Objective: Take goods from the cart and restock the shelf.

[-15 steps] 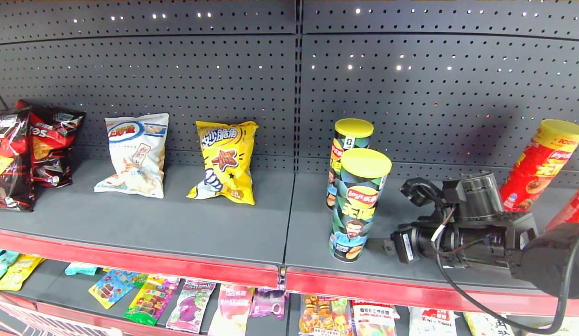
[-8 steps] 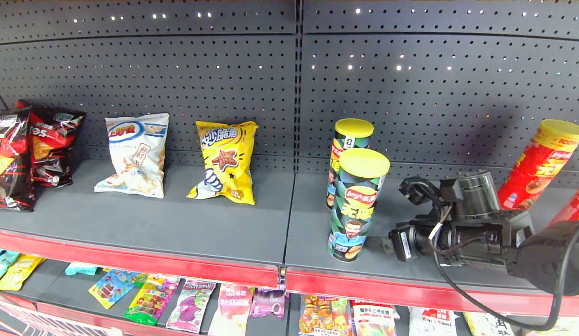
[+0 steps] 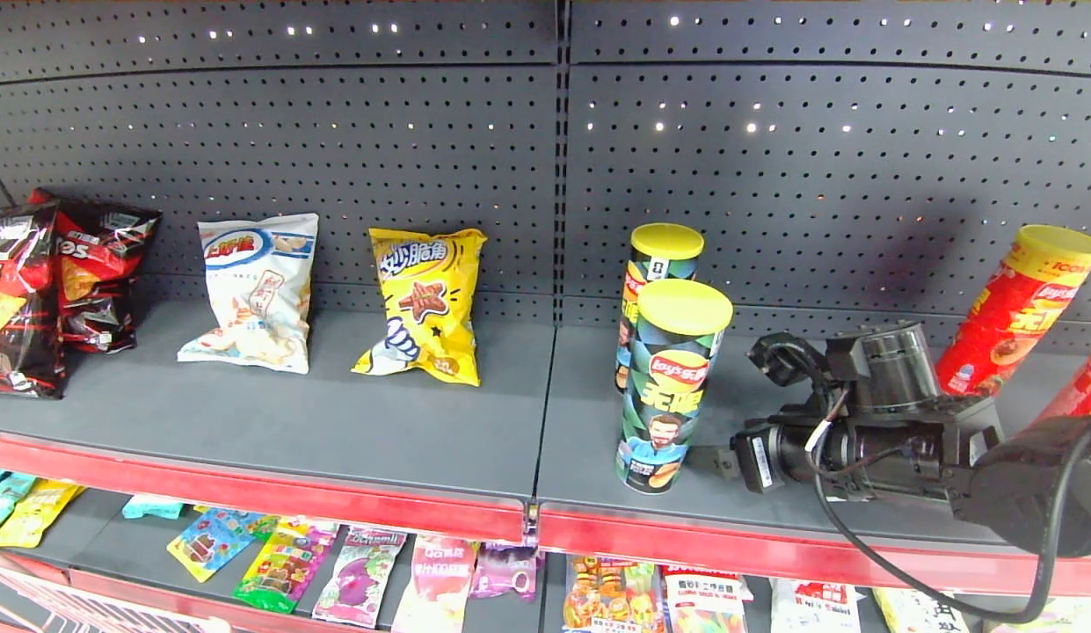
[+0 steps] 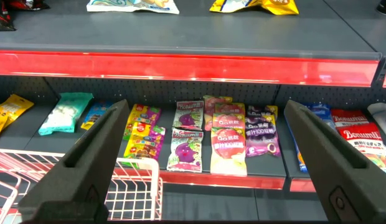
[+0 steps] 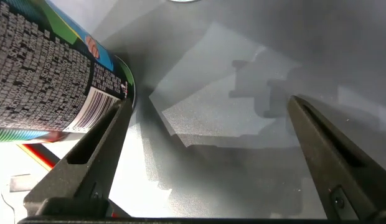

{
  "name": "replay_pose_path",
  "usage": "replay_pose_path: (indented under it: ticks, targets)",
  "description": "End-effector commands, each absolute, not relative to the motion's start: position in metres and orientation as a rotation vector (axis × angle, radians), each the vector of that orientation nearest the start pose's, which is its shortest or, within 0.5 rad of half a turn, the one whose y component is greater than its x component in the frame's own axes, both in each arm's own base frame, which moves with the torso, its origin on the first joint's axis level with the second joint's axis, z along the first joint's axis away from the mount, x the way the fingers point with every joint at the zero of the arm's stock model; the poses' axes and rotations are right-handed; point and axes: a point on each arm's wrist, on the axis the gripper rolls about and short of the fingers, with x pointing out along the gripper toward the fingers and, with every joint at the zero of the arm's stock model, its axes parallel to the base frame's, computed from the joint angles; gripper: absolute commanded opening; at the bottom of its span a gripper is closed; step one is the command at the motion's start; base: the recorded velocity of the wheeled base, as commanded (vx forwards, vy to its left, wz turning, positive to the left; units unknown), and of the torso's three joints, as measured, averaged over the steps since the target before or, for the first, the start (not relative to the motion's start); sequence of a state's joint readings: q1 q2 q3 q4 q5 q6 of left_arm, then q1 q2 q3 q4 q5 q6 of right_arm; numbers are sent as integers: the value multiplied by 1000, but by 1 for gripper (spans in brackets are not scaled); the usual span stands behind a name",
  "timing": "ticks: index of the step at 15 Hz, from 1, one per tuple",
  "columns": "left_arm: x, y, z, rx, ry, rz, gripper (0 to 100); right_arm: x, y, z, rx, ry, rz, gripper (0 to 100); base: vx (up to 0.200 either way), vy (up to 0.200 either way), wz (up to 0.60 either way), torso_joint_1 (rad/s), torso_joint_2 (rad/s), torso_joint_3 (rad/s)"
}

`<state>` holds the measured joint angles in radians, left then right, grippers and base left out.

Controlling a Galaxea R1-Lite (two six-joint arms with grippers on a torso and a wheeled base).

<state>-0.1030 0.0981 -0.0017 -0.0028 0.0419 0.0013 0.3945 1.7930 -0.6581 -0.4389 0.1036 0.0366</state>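
One green can stood upright near the front edge of the shelf, just ahead of its twin, so I judged that placement done. The shelf looked thinly stocked, and I reckoned more goods were due from the cart. My right pincer was spread wide, gripping nothing, one finger just beside the can's base. My left pincer hung open and empty near the cart's rim.

back panel: dark grey pegboard, light dots through holes | shelf: grey, red front edge
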Motion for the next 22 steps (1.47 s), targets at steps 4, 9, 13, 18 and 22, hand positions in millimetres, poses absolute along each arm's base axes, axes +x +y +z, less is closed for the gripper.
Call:
replay_pose_path:
  ticks: [4, 9, 13, 18, 22]
  targets:
    - [-15, 3, 78, 8, 95, -60, 100, 261, 108, 100, -62, 713, 455, 100, 0, 0, 0, 0, 0, 0]
    - [-15, 3, 78, 8, 95, -60, 100, 246, 98, 109, -51, 691, 439, 100, 0, 0, 0, 0, 0, 0]
    - [-15, 2, 78, 8, 95, -61, 100, 233, 92, 115, -49, 670, 436, 100, 0, 0, 0, 0, 0, 0]
    - [-15, 3, 78, 8, 95, -60, 100, 235, 94, 117, -53, 663, 429, 100, 0, 0, 0, 0, 0, 0]
    - [-15, 3, 78, 8, 95, -60, 100, 237, 99, 113, -60, 674, 443, 100, 0, 0, 0, 0, 0, 0]
